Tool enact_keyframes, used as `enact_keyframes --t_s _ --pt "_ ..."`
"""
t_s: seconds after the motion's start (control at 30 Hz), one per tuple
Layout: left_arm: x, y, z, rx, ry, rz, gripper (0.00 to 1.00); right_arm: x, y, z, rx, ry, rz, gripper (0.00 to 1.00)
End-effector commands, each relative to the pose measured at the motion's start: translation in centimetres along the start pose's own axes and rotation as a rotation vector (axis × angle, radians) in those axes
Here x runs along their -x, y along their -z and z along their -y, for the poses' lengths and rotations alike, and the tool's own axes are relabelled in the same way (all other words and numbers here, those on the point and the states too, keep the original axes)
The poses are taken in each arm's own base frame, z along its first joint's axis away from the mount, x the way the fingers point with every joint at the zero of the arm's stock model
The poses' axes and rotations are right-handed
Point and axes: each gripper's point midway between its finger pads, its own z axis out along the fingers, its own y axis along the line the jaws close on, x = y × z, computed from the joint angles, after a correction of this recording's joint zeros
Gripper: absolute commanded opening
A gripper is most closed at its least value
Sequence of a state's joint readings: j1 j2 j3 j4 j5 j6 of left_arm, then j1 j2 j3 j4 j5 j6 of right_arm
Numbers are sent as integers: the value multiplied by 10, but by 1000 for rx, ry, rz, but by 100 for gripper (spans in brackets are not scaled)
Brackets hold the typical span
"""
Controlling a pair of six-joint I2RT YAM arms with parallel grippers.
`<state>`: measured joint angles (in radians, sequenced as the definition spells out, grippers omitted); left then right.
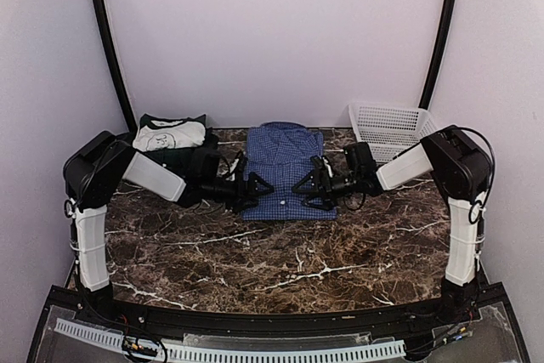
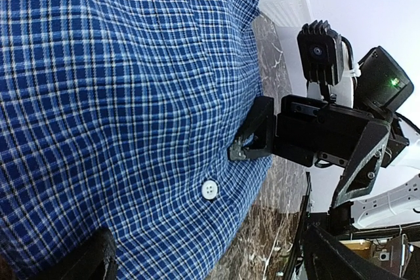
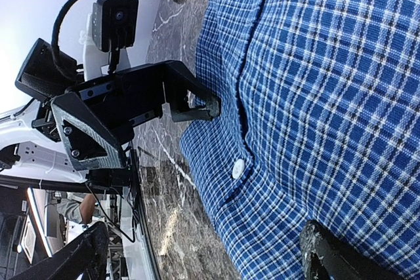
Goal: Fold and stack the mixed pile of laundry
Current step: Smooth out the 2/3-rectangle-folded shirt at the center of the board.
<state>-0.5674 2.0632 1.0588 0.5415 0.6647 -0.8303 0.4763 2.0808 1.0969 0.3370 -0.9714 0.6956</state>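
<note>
A folded blue-and-white check shirt (image 1: 283, 167) lies flat at the back middle of the marble table (image 1: 280, 252). At the shirt's left edge my left gripper (image 1: 256, 188) is open, and my right gripper (image 1: 308, 190) is open at the right edge, the two facing each other near the front hem. In the left wrist view the shirt (image 2: 118, 96) fills the left and middle of the frame, with a white button (image 2: 209, 189) between my wide-spread fingers (image 2: 95, 260). The right wrist view shows the same shirt (image 3: 328, 83) and button (image 3: 237, 168). A folded white and dark green garment (image 1: 171, 136) lies at the back left.
A white plastic lattice basket (image 1: 393, 127) stands tilted at the back right against the wall. Black curved frame poles (image 1: 109, 40) rise along both sides of the back wall. The table's near edge carries a black rail (image 1: 272, 322).
</note>
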Motion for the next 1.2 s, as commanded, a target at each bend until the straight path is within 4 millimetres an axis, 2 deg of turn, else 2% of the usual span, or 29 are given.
enact_keyframes --t_s 0.0,0.1,0.13,0.2,0.33,0.47,0.5,0.57,0.73,0.83,0.93,1.03,1.17 --pt "-55 14 -25 122 86 -74 99 -52 -9 -5 -44 -83 -66 99" --pt "-77 17 -10 116 68 -90 99 -81 -15 -28 -28 -80 -105 98" --pt "-85 19 0 107 51 -102 99 -87 -16 -36 -16 -73 -111 98" --pt "-86 24 20 73 22 -103 99 -88 -11 -54 3 -43 -108 98" --pt "-62 35 66 3 -74 -62 99 -61 10 -78 -30 55 -44 98" --pt "-38 28 97 -59 -137 -49 99 -32 25 -76 -26 70 7 99" --pt "-38 21 94 -64 -139 -61 99 -28 25 -73 -22 70 10 99" --pt "-24 10 105 -96 -163 -56 99 -20 23 -70 -3 66 12 99" --pt "-10 -19 99 -132 -151 -66 99 -5 12 -43 24 27 11 98" --pt "-6 -32 74 -116 -106 -54 99 1 8 -12 -12 3 19 98" --pt "-7 -38 45 -75 -53 -41 99 1 -1 7 -20 -16 4 98" --pt "-18 -42 17 -26 -13 -51 99 -3 -9 20 -12 -34 -16 96" --pt "-28 -37 0 -11 27 -58 99 -5 -7 18 -11 -23 -29 95"
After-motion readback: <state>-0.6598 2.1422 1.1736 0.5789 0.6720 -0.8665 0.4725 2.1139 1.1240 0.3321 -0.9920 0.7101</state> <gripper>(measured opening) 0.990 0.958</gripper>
